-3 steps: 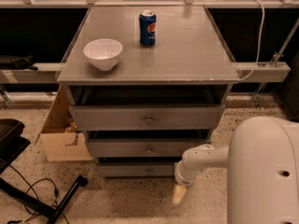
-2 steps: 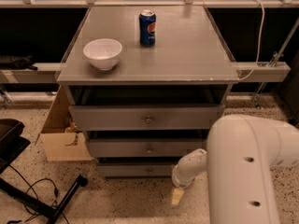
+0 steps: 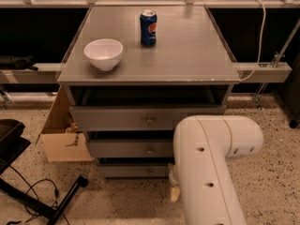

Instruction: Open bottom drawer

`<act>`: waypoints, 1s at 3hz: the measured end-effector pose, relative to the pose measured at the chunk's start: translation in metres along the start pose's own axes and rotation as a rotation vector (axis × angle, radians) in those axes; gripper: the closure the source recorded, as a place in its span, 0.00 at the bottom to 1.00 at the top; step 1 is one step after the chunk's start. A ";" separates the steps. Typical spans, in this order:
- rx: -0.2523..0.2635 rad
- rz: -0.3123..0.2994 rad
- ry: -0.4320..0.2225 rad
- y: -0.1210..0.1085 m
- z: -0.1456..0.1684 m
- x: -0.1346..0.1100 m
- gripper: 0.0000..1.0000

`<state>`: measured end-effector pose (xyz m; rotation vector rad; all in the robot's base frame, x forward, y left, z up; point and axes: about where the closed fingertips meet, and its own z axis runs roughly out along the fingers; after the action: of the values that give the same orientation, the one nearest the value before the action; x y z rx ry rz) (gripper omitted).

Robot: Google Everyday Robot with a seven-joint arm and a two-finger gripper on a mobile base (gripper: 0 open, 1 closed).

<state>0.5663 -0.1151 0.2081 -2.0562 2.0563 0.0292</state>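
The grey cabinet (image 3: 154, 60) has three drawers. The bottom drawer (image 3: 131, 171) is the lowest one, a narrow grey front with a small round knob (image 3: 150, 171), and it looks closed. My white arm (image 3: 211, 168) fills the foreground and covers the right ends of the middle and bottom drawers. My gripper (image 3: 174, 192) is low near the floor, just right of the bottom drawer's knob and in front of the drawer. It is mostly hidden behind the arm, with only a tan tip showing.
A white bowl (image 3: 103, 53) and a blue soda can (image 3: 148, 27) stand on the cabinet top. An open cardboard box (image 3: 61, 139) sits left of the cabinet. A black stand with cables (image 3: 28, 191) lies on the speckled floor at left.
My white arm link has swung left and farther from the camera, and it now covers the right part of the drawers. The gripper stays low by the bottom drawer. The drawers have not moved.
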 end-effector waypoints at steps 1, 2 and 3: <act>0.021 -0.012 0.020 -0.015 0.022 0.004 0.00; 0.038 -0.001 0.025 -0.027 0.040 0.005 0.00; 0.052 0.019 0.023 -0.036 0.055 0.003 0.00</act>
<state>0.6100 -0.1083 0.1595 -2.0157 2.0674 -0.0442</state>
